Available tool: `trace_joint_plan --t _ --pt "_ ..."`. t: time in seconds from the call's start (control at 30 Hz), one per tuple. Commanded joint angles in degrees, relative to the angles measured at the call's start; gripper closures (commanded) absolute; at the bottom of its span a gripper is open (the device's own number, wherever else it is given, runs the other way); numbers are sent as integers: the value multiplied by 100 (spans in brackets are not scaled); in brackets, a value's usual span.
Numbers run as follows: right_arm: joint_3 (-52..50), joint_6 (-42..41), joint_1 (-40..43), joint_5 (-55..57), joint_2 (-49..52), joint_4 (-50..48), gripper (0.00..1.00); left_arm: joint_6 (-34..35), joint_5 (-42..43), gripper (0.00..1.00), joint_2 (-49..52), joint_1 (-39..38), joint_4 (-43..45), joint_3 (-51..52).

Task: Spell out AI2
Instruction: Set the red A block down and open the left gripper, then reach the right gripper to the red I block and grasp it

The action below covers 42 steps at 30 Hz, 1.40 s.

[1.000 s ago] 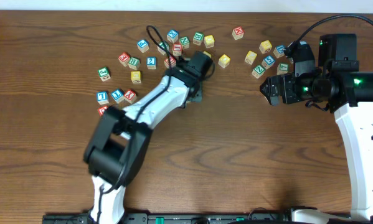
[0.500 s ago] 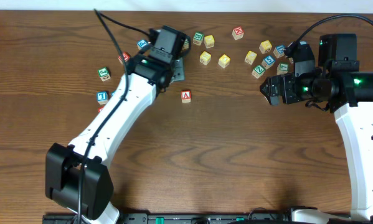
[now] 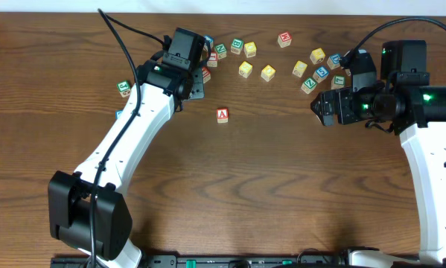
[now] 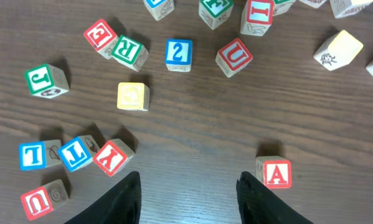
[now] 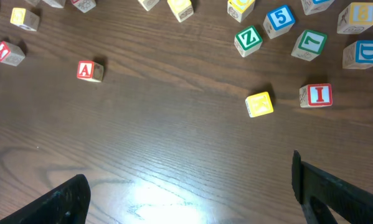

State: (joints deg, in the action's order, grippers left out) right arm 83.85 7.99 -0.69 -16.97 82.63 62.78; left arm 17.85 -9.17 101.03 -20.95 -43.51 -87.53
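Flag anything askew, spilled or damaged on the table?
Nothing damaged or spilled. The A block sits alone on the table, apart from the scattered blocks, which lie at mixed angles. That fits the spelling task. The left claw and right claw are open and empty.

Dark brown table (image 3: 282, 186) fills the overhead view, its wood grain running side to side. Along the far edge a thin pale strip (image 3: 297, 6) peeks past the tabletop; wall or floor, can't tell. In the right wrist view, a soft white glare (image 5: 152, 198) sits on the polished wood.
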Motion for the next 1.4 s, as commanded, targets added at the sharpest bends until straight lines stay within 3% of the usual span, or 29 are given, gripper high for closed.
trace_joint_plan --t 0.0,0.67,1.13,1.37 --pt "120 44 26 -52 0 4 1 -240 -52 51 153 11 -63 -87" --pt "120 44 26 -52 0 2 1 -127 142 51 271 11 140 -111" --pt "120 -59 24 -299 0 -774 1 -133 229 51 271 11 131 -111" --pt "120 -68 33 599 267 -949 1 -131 232 51 271 9 138 -111"
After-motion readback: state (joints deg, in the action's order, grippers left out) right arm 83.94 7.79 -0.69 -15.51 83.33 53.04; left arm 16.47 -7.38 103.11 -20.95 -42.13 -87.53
